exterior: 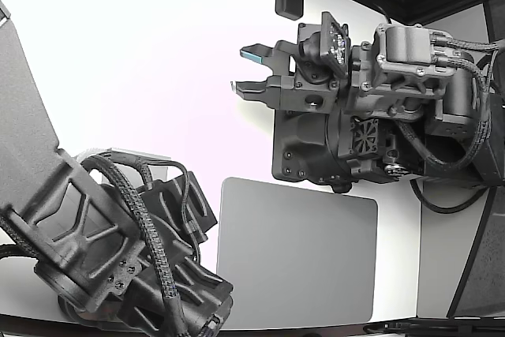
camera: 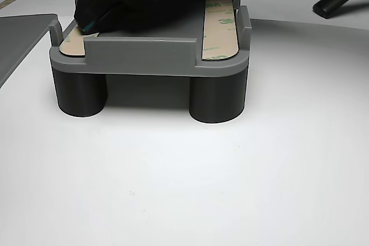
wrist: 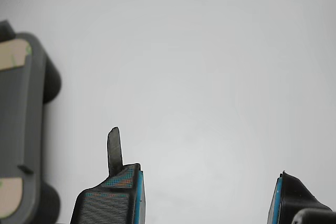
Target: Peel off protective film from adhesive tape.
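White table (exterior: 142, 53) fills the exterior view, bright and glossy, with dark trim running along the far edge at the top. On it, toward the bottom centre, lies a flat grey mat (exterior: 296, 254), rounded corners, nothing on it. A bulky black arm (exterior: 118, 242) sprawls across the exterior view's lower left, cables braided along it. Upper right, the working arm reaches in, and its gripper (exterior: 246, 70) hangs over bare white table with the jaws spread wide apart, nothing between them. The wrist view confirms it: two blue-edged fingertips (wrist: 113, 198) with clear space between, and a thin dark sliver sticking up from one tip — what it is, I can't tell. Off at that view's edge sits the grey fixture (wrist: 23, 129). The other view shows it close: a grey tray on round dark legs, a strip of adhesive tape (camera: 219, 27) with its tan film lying along one side, another strip at the opposite corner.
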Motion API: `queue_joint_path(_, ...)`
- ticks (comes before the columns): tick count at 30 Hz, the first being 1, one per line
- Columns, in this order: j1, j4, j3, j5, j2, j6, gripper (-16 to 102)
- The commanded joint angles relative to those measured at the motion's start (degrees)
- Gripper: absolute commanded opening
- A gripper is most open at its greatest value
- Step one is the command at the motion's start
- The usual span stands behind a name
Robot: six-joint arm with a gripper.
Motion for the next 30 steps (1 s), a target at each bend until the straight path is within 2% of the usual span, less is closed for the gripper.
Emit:
queue_joint_path(1, -0.7, -0.5, -1.3, -4.0, 1.2, -2.4, -11)
queue_joint_path(14, -0.7, -0.8, -1.8, 1.6, -0.4, 1.2, -11)
queue_joint_path(19, -1.1, -0.2, -1.4, -2.4, 1.2, -1.0, -11)
queue_joint_path(22, -1.8, -0.5, -1.3, -2.9, 1.1, -1.1, -12)
queue_joint_path(25, -1.7, -0.5, -3.1, -6.2, 0.8, -3.7, -11)
queue_joint_path(30, -1.7, -0.4, -3.0, -6.2, 1.2, -3.6, -10)
